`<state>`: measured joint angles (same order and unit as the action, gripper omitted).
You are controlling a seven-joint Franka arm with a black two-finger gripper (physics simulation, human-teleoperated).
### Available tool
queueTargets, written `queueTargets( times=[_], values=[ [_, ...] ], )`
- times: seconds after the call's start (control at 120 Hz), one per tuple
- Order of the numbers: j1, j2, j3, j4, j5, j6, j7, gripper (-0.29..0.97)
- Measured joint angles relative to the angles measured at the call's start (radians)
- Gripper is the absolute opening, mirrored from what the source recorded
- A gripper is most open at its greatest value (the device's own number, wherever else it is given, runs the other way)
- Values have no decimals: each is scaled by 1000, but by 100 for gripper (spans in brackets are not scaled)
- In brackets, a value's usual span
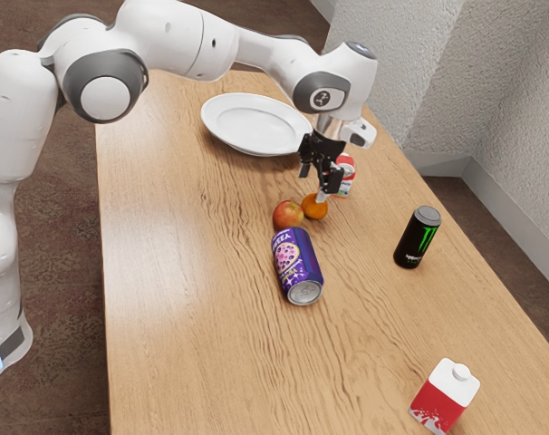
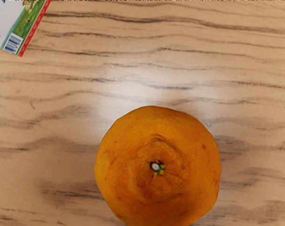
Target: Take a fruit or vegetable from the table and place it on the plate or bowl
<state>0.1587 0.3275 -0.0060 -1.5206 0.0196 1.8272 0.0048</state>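
Note:
An orange [image 1: 314, 207] lies on the wooden table near its middle, stem end up, and it sits right under my hand in the wrist view [image 2: 157, 167]. A red apple [image 1: 287, 215] touches it on the exterior view's left. My gripper [image 1: 322, 188] hangs straight above the orange, pointing down and open, with its tips just over the fruit and nothing held. A white plate [image 1: 252, 122] rests at the far end of the table, beyond the gripper and toward the exterior view's left.
A small white and red carton [image 1: 346, 174] [image 2: 18, 21] stands just behind the orange. A purple can [image 1: 296, 265] lies on its side in front of the apple. A black can [image 1: 417, 237] stands to the exterior view's right, and a red carton [image 1: 445, 396] near the front edge.

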Motion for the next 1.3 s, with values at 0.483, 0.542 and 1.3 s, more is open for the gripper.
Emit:
queueTargets(
  times=[0.483,0.542,1.3],
  values=[
    [2,-1,1,0,-3,-1,0,68],
    [4,2,1,3,-3,0,0,68],
    [15,46,-7,9,-18,20,0,68]
  ],
)
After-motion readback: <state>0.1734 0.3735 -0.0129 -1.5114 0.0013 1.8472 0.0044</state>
